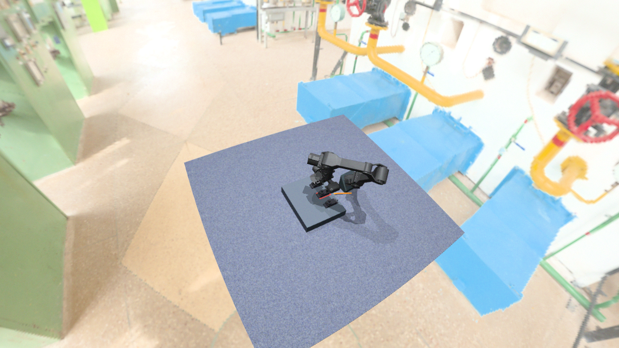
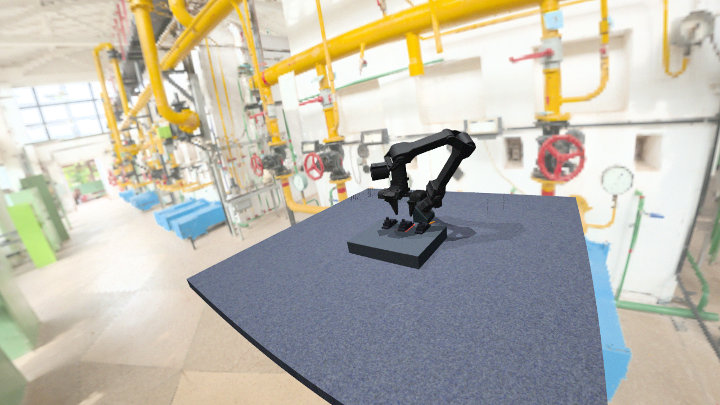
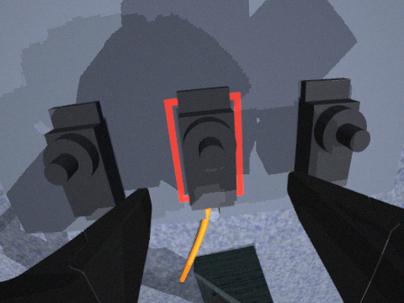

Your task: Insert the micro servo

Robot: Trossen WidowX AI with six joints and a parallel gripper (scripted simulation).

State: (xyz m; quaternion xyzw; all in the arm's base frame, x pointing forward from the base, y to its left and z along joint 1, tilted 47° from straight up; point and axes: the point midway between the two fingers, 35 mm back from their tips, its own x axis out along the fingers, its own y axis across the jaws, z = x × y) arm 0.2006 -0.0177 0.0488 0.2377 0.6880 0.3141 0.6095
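Note:
The micro servo (image 1: 322, 194) (image 2: 404, 226) (image 3: 211, 172) sits inside the red pocket outline (image 3: 175, 151) on the dark grey deck (image 1: 302, 211) (image 2: 387, 246) (image 3: 379, 50), shaft up. It looks low and level, about as high as its neighbours; whether both ears touch the deck cannot be told exactly. Its orange cable (image 1: 342, 193) (image 2: 431, 221) (image 3: 201, 236) leaves the end facing the arm base and runs out past the deck edge; the notch is hard to make out. My gripper (image 1: 323, 186) (image 2: 403, 214) (image 3: 220, 189) is open above the servo, fingers apart on either side, touching nothing visible.
A fixed servo (image 1: 331, 202) (image 2: 422, 229) (image 3: 84, 168) stands on the wrist view's left and another servo (image 2: 388, 224) (image 3: 332, 151) on its right, each close to a fingertip in that view. The arm's base (image 2: 424, 215) (image 3: 229, 269) stands just beyond the deck's cable-side edge.

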